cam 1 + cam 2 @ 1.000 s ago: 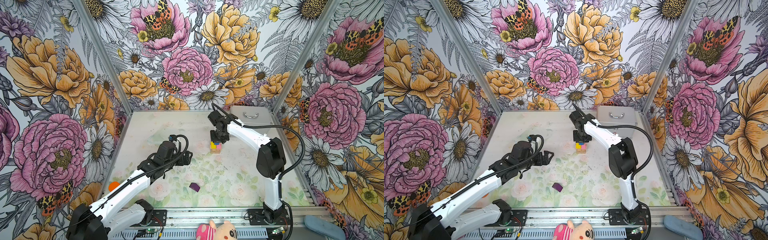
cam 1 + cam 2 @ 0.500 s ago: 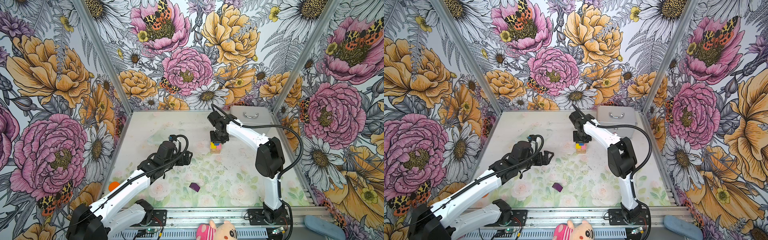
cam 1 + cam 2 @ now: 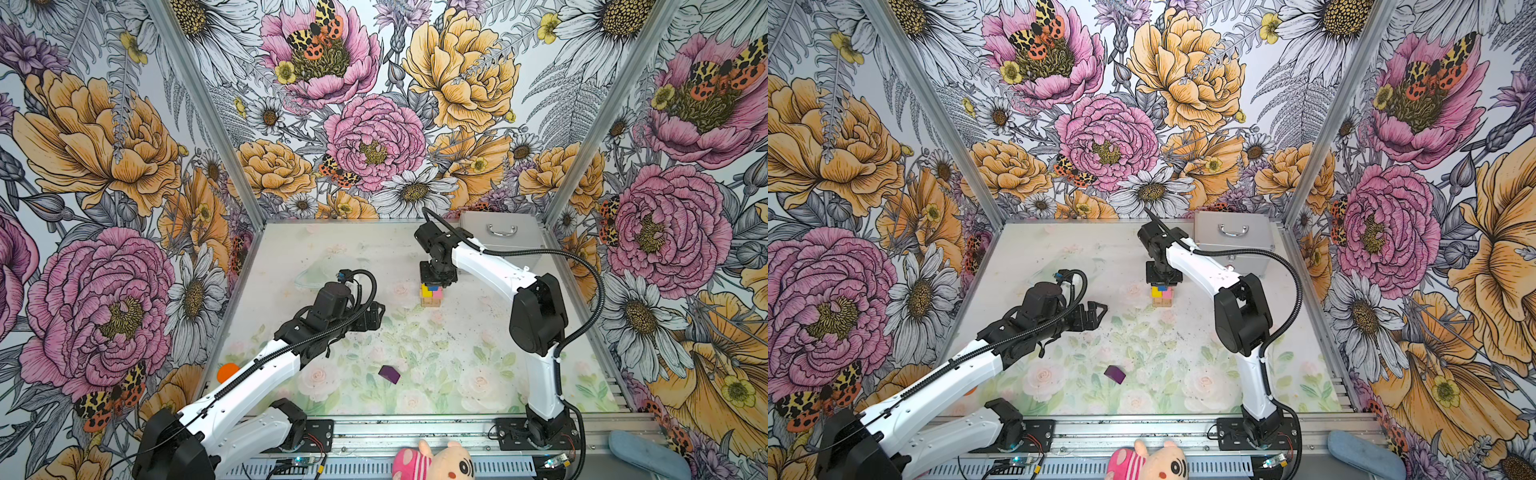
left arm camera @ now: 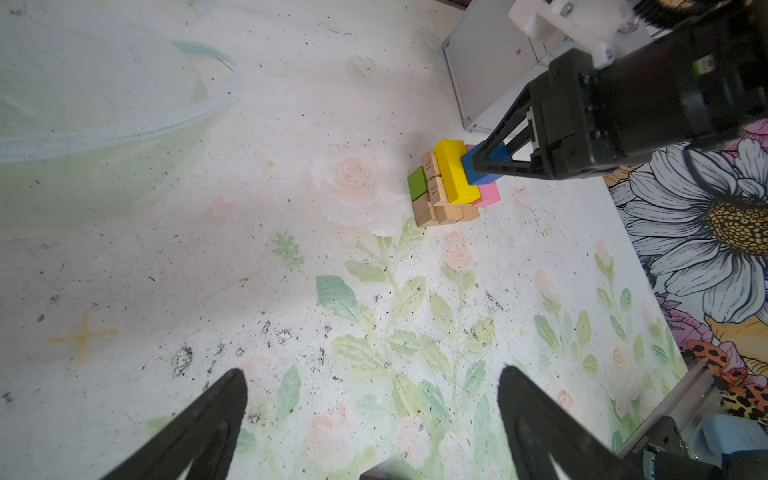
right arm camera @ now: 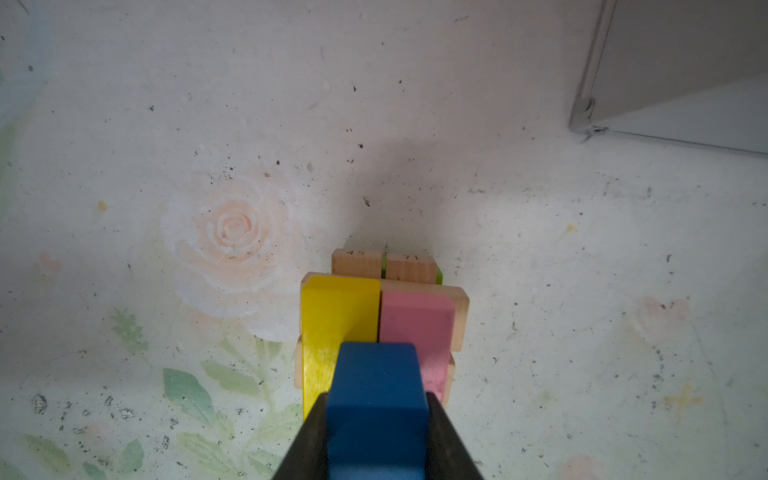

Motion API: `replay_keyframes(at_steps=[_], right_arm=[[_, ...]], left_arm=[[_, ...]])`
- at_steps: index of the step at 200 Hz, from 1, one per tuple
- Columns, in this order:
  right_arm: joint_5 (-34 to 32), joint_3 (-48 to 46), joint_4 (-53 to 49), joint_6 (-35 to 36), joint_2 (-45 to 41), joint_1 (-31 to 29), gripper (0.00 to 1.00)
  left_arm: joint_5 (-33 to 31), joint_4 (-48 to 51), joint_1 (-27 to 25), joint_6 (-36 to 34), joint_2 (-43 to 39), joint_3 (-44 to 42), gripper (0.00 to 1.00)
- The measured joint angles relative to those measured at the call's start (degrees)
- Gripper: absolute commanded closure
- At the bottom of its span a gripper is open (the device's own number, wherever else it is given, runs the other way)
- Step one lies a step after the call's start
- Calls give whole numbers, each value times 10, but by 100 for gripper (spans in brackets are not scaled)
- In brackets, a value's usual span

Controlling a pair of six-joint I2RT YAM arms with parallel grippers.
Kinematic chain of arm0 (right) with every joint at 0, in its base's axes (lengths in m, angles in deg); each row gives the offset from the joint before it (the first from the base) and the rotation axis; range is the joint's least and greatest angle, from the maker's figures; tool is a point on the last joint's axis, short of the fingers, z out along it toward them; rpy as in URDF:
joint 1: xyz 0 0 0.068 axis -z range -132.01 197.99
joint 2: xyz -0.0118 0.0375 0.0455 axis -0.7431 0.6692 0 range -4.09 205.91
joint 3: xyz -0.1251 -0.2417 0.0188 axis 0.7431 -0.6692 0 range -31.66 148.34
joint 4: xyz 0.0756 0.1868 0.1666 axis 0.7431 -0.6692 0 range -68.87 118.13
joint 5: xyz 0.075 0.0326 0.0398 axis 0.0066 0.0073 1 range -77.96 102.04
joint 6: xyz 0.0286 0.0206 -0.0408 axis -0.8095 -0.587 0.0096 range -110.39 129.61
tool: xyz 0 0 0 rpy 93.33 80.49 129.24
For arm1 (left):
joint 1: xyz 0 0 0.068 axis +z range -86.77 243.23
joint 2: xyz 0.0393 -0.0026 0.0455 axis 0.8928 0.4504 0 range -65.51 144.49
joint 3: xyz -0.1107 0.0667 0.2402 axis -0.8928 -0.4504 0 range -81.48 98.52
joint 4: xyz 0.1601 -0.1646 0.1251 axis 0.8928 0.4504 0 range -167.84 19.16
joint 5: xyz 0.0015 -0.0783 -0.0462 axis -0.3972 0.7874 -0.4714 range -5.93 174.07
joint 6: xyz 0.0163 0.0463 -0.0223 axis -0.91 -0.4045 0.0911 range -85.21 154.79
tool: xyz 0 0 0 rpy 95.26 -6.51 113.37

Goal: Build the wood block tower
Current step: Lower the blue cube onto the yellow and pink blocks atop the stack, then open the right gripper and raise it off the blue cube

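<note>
Right pincer [image 4: 484, 164]: closed on the blue painted wooden block [image 5: 376, 395], one black finger against each side of it. The pincer points down over the tower [image 3: 430, 297], a small square stack of wooden blocks that stands on the white flower-printed desk [image 3: 332, 257], right of centre and towards the far side.

Blue block position: above the seam between the yellow painted bar [image 5: 336, 316] and the pink painted bar [image 5: 415, 320], which lie side by side as the top layer. In both top views it sits at the far edge of that layer. Whether it rests on the two bars or hangs just above them cannot be told.

Tower lower layers: plain tan wooden bars [image 4: 449, 214], with a green painted block [image 4: 417, 183] at the left side.

Left pincer [image 3: 1100, 309]: open and empty, fingers spread wide, above the desk left of the tower and well apart from it.

Loose piece: a purple painted wooden block [image 3: 389, 374] lies alone on the near half of the desk, between the two arms.

A silver metal case with a handle [image 3: 1233, 241] stands in the far right corner, beyond the tower
</note>
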Motion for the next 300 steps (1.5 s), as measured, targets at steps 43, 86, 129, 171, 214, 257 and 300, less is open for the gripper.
replay_keyframes(at_steps=[43,86,129,171,214,257,300], right_arm=[[0,6,-2,-1,4,0,65],[0,6,-2,-3,4,0,54],[0,6,-2,-6,4,0,46],[-2,7,-2,-4,-1,0,45],[-4,7,-2,0,-34,-6,45],[-9,7,-2,5,-82,-23,45],[-12,-42,7,5,-155,-42,45]], left_arm=[[0,-2,0,0,0,0,4],[0,-2,0,-1,0,0,5],[0,-2,1,-2,0,0,4],[0,-2,2,-2,-9,0,4],[-4,0,2,-1,-24,0,5],[-23,15,-3,7,-75,-3,6],[-73,45,-61,30,-119,-14,6]])
